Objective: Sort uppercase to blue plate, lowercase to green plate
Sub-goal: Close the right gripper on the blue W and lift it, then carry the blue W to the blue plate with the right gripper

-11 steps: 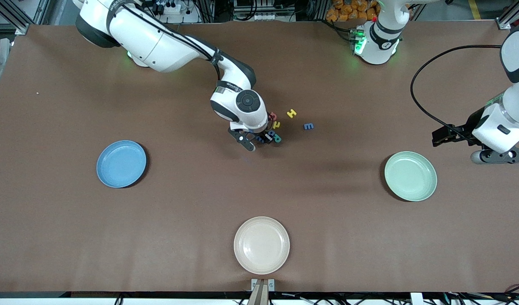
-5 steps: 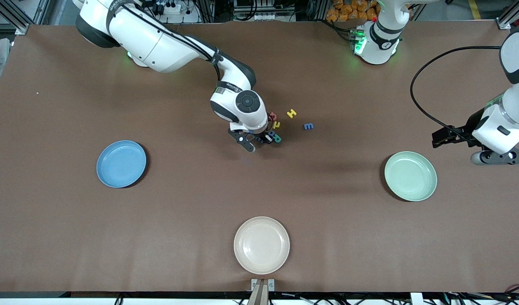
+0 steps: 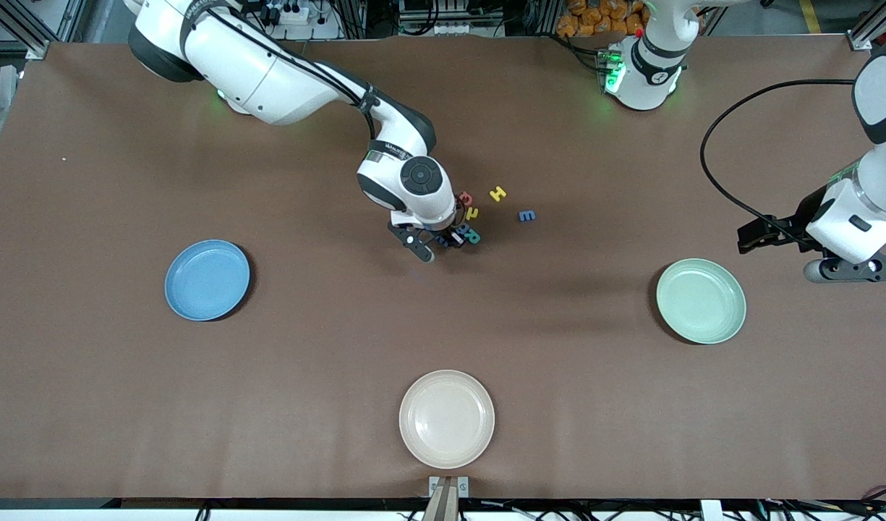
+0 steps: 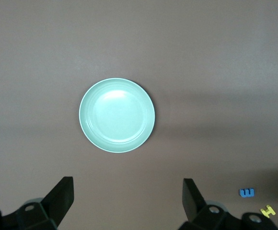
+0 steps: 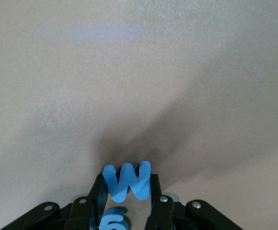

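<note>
One blue W [image 5: 127,181] in right gripper [image 5: 127,201]

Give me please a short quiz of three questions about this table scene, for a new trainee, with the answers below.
1. True or false: the right pincer is shut on the blue W.
2. Which plate does the left pincer hover near? A) blue plate B) green plate C) cream plate
3. Fill in: the yellow H lies on the ____, not on a plate.

Key: 1 true. 2 B, the green plate; the blue plate and cream plate hold nothing. 3 table.
</note>
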### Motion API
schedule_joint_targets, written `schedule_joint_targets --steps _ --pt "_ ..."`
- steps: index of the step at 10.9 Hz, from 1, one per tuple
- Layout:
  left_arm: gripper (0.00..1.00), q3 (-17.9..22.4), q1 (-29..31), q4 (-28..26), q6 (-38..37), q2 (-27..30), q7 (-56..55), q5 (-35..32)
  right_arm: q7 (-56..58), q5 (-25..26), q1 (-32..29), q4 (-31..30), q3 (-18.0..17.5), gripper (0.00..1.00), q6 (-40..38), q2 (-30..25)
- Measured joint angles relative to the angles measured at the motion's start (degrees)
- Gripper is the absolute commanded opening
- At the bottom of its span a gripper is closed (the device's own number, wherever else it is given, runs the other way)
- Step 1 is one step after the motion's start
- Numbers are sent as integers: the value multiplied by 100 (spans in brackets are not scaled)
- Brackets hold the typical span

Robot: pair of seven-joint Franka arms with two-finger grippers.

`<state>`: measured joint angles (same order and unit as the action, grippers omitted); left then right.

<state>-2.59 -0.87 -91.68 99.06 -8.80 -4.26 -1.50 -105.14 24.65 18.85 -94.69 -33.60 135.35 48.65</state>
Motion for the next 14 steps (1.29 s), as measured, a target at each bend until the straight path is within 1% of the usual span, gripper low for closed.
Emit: schedule_joint_targets --steps 3,6,9,11,14 --pt "100 0 0 0 10 -2 0 0 230 0 -80 115 37 28 -106 0" --pt "100 0 0 0 21 -2 0 0 756 -9 -252 309 39 28 -615 0" --pt "100 -27 -73 5 164 -159 0 0 1184 -15 -423 348 39 27 -667 1" --pt "100 -50 -117 13 274 -285 -2 0 1732 -113 -627 377 38 27 -864 -1" --pt "100 -104 -239 -9 274 -299 -118 130 2696 -338 -942 440 40 27 -1177 -37"
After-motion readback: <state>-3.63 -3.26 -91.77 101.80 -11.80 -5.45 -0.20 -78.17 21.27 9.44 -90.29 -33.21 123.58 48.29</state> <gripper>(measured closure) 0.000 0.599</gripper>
